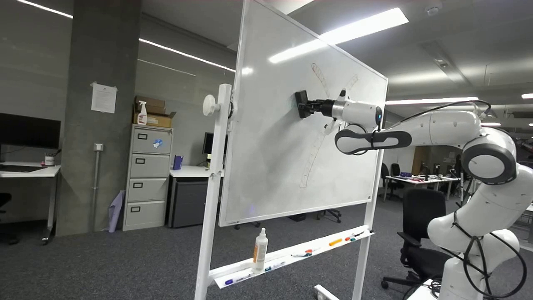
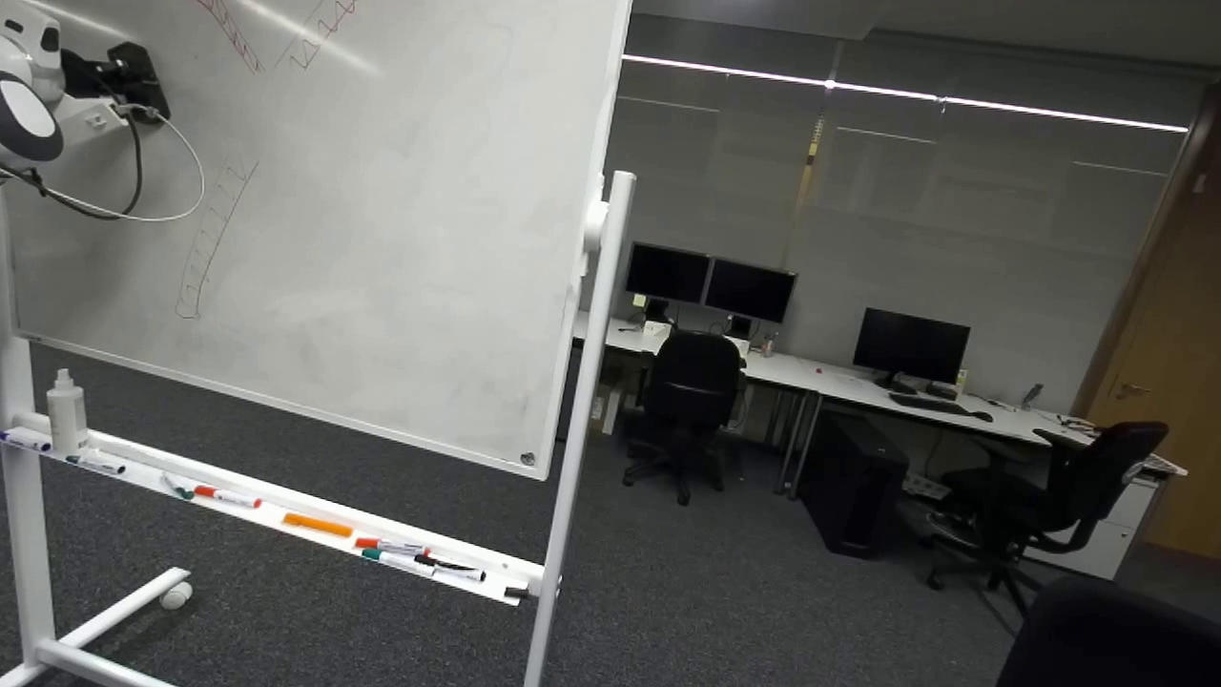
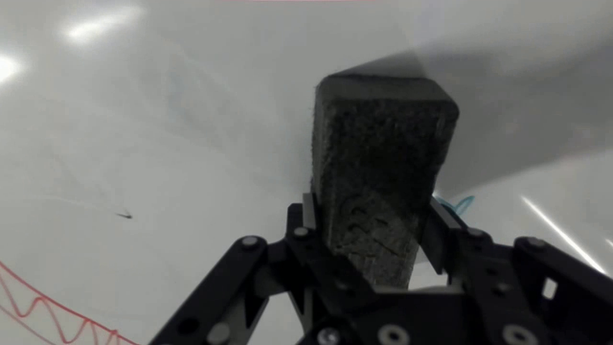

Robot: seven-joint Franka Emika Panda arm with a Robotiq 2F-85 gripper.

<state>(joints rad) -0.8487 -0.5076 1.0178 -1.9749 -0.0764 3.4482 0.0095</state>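
My gripper is shut on a dark block-shaped eraser, with one finger on each side of it. The eraser also shows in both exterior views. It is held up at the whiteboard; I cannot tell whether its face touches the surface. Red-outlined, hatched strips are drawn on the board: an upper strip, another upper strip and a lower strip. In the wrist view a red zigzag strip lies at lower left, and a small blue mark shows beside the right finger.
Below the board, a white tray carries a spray bottle, several markers and an orange stick. The board's white frame post stands at its side. A black chair is near the arm's base.
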